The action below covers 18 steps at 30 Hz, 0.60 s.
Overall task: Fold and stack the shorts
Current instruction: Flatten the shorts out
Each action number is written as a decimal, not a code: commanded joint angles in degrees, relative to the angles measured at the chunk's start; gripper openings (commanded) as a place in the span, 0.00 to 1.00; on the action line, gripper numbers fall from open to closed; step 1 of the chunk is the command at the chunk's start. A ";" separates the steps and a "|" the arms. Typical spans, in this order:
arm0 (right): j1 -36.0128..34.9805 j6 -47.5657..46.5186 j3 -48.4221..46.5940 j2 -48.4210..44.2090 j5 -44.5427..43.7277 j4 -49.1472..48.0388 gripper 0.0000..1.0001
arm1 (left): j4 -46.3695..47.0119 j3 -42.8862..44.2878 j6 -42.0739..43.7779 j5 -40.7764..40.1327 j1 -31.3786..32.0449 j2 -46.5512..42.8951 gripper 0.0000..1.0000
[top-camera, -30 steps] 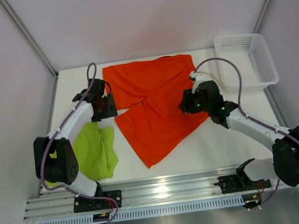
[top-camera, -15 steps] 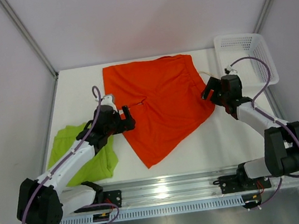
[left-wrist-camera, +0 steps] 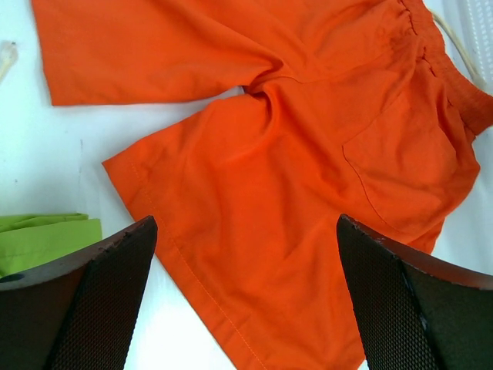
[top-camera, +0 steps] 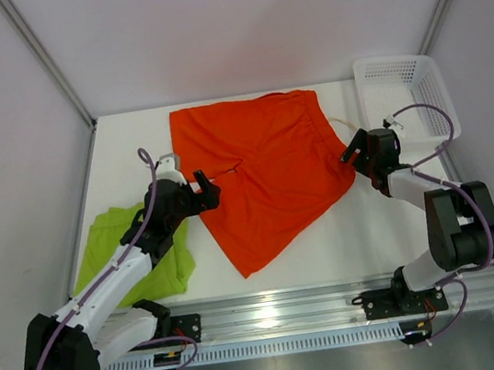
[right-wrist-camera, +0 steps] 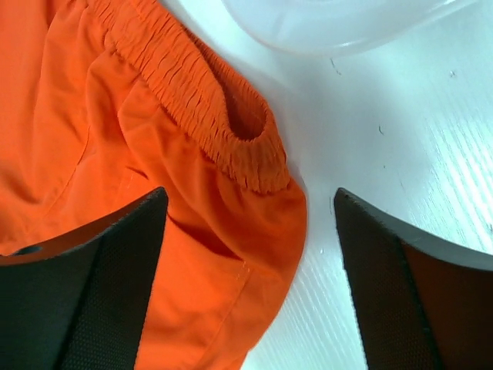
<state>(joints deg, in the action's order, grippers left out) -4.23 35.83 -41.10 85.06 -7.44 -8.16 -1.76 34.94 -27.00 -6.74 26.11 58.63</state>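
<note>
White surface [top-camera: 366, 232]; pale lilac walls [top-camera: 232, 20] on three sides; grey corner posts [top-camera: 44, 59]; aluminium rail [top-camera: 284, 308] along near edge.

Reading orange shorts [left-wrist-camera: 293, 177] as thin matt cloth, waistband gathered and ribbed. Reading green shorts [left-wrist-camera: 46, 239] as soft matt cloth too. Seeing smooth, faintly glossy white on table [top-camera: 357, 234], white plastic mesh on basket [top-camera: 429, 93], shiny brushed metal on rail [top-camera: 274, 306], dark matt dimpled texture on left gripper [left-wrist-camera: 246, 254] finger pads [left-wrist-camera: 100, 308].

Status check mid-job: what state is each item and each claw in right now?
orange shorts, spread flat, unfolded.
lime green shorts, folded, beside the orange pair, not stacked.
white mesh basket, upright, far right corner.
left claw, open, holding nothing.
right claw, open, holding nothing, at waistband corner.
</note>
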 commanded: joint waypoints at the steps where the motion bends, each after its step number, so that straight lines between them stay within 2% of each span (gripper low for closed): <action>1: 0.54 1.95 0.23 2.47 -2.58 -6.42 0.85 | 2.20 0.57 1.25 3.22 0.51 0.25 0.99; 5: 0.80 2.13 0.76 5.55 -0.21 -12.30 0.78 | -1.66 1.71 2.74 -1.23 5.87 1.31 0.99; 6: 0.80 1.87 0.41 6.43 0.32 -12.66 0.72 | -2.02 1.71 3.01 -1.34 6.84 1.57 0.99; 10: 0.98 1.61 -2.13 10.74 2.25 -13.89 0.65 | -2.99 1.19 2.48 -1.61 10.80 1.75 0.99; 12: 1.15 1.61 -2.93 11.53 2.26 -13.63 0.64 | -3.16 0.31 2.92 -1.35 12.46 1.84 0.99; 15: 1.24 1.78 -4.51 12.85 2.17 -12.15 0.57 | -3.60 -0.57 3.45 -1.60 14.84 2.19 0.99; 18: 1.24 2.13 -4.87 12.68 2.17 -10.56 0.48 | -4.39 -0.75 3.80 -3.96 21.50 2.80 0.99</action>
<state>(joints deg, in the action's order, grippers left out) -3.27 37.54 -43.90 97.49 -4.91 -17.91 -5.37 34.68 -24.86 -8.10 42.52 60.88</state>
